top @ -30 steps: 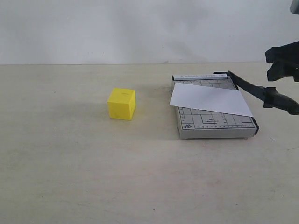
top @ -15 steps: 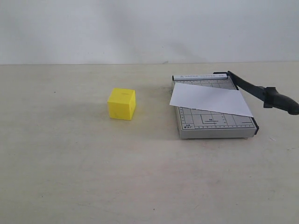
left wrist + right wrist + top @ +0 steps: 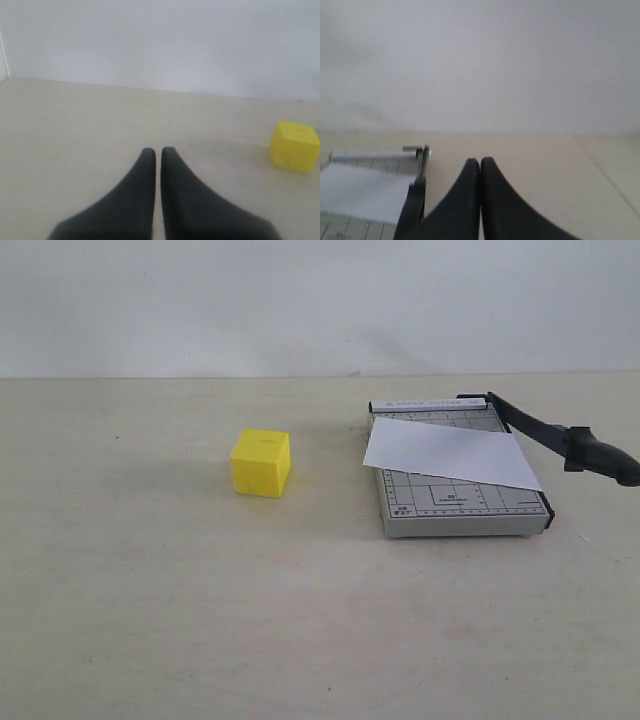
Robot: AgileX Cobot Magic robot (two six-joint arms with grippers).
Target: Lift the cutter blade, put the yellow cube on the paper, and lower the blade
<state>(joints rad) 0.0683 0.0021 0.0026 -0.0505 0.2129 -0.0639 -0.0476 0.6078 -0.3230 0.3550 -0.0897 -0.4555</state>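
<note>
Risk map for the cube transfer, read from left to right.

Left gripper (image 3: 156, 150): I am seeing its fingers closed up with only a sliver between them and nothing held. It is lying outside the exterior view. Unless I am opening it wide before the approach, the closed tips are likely to be shoving the yellow cube (image 3: 260, 463) instead of straddling it.

The cube is sitting on the table (image 3: 150, 590), well apart from the grey paper cutter (image 3: 460, 515) and to the left of it. Its plain faces are probably offering little grip, so an off-centre pinch is risking a twist or a drop in transit.

The paper (image 3: 450, 453) is lying skewed on the cutter, one corner overhanging the cutter's left edge. Being loose, it is liable to be sliding if the cube is dragged rather than set down.

The cutter blade (image 3: 545, 430) appears to be standing raised at a shallow angle. Its handle (image 3: 600, 457) is reaching out past the cutter's right side, and nothing is holding it. A cube set too close to the cutting edge is going to be blocking the lowering.

Right gripper (image 3: 480, 161): its fingers are pressing together, empty, with the blade arm showing near them in the wrist view. A careless reach is risking knocking the lever down early.
</note>
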